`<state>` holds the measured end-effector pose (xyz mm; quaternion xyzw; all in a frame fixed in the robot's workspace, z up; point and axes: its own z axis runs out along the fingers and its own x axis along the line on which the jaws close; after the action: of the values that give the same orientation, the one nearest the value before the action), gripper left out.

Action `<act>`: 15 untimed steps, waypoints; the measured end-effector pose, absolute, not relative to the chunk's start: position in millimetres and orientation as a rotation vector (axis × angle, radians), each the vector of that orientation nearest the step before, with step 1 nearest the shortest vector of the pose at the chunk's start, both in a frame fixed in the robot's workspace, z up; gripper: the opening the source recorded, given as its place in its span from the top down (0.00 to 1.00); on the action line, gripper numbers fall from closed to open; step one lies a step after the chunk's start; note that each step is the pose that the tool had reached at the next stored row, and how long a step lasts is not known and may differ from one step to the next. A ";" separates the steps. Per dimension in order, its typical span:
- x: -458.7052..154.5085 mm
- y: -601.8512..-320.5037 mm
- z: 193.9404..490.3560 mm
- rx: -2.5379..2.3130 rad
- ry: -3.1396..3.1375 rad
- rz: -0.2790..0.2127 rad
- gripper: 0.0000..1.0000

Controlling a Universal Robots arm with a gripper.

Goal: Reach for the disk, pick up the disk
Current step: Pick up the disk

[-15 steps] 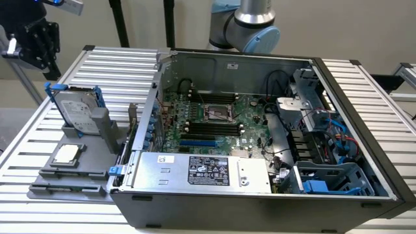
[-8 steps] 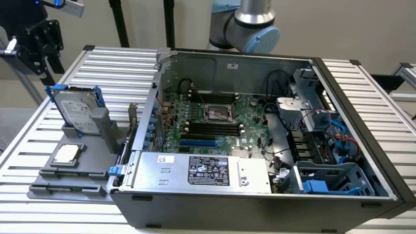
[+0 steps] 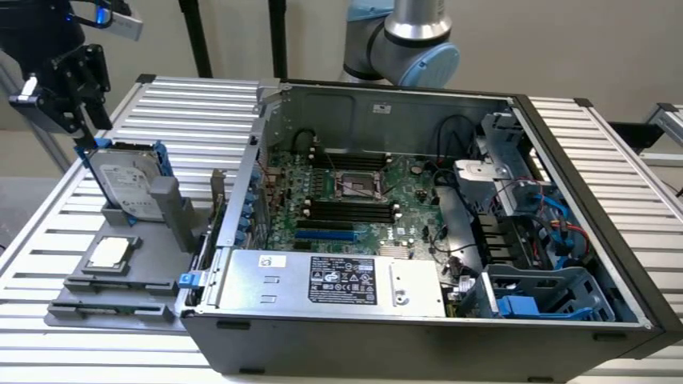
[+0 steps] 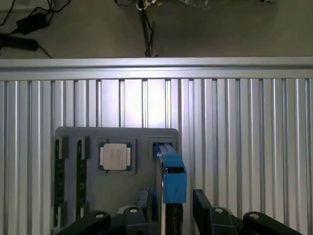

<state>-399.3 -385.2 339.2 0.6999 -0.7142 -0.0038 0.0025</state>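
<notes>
While the disk (image 3: 121,181) stands on edge in its grey holder (image 3: 177,214) on the slatted table (image 3: 203,104), at the exterior view's left beside the opened computer case (image 3: 427,340), the reach appears nearly complete and the pick-up not yet made. Gripper (image 4: 170,196) poised over the disk's top edge, fingers (image 4: 201,203) spread to either side with gaps showing, nothing grasped. Disk: silver-grey face, white label, blue side rails.

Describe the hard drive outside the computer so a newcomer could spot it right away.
On the exterior view's left, beside the open computer case, sits a grey holder. The disk stands on edge in it: silver-grey, white label, blue rails, unlike the small square chip lying flat nearby.
</notes>
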 end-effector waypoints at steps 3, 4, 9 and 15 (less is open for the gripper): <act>-399.6 -385.2 333.8 2.199 -2.244 -0.004 0.52; -399.7 -385.2 331.9 2.200 -2.245 -0.001 0.52; -400.5 -385.2 322.9 2.204 -2.249 0.001 0.52; -401.0 -385.1 315.8 2.209 -2.254 -0.010 0.52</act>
<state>-401.0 -385.1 315.8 0.6999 -0.7142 -0.0033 -0.0071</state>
